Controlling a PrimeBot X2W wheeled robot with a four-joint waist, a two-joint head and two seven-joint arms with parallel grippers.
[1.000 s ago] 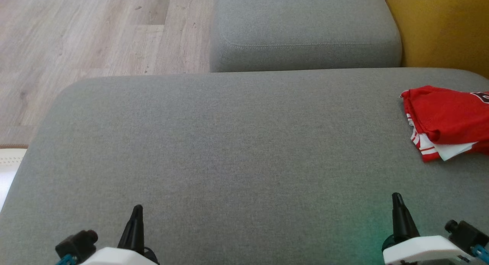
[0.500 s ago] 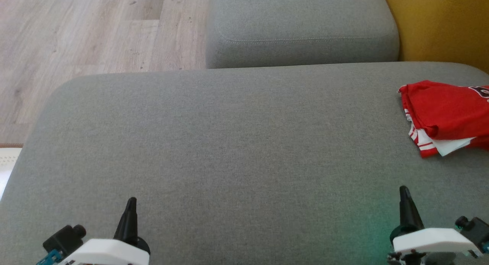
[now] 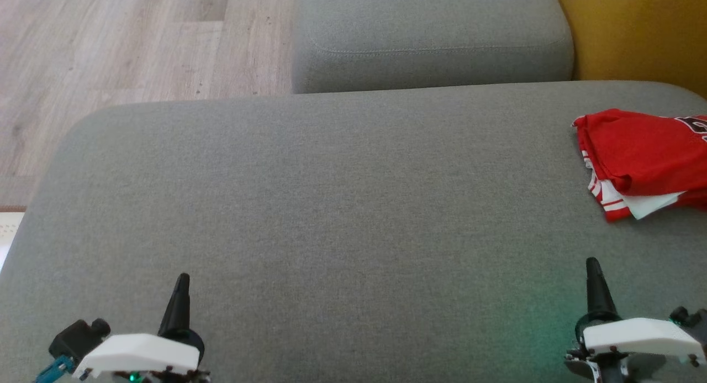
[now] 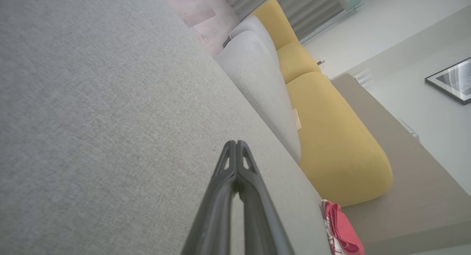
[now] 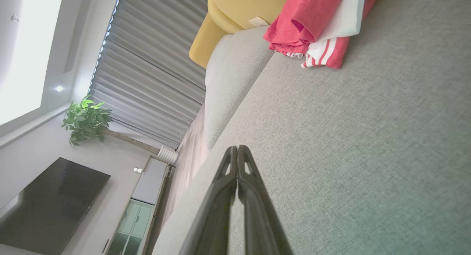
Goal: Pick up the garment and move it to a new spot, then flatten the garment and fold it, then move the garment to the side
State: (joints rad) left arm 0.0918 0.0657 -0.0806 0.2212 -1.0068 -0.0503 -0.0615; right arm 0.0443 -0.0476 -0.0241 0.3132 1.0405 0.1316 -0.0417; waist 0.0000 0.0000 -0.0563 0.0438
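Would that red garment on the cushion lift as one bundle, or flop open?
It would probably flop: the red garment lies in soft, rumpled layers, so a pinch at one edge would likely let it unfold and hang. It looks thin and light. If pushed, it would likely bunch up on the woven grey cushion rather than slide.

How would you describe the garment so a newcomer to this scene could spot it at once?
Start from the large grey cushion in front of the robot and follow it to its far right side, near the yellow cushion. There lies the garment, bunched red cloth with white layers and red-and-white striped trim, the one bright item on the plain grey fabric.
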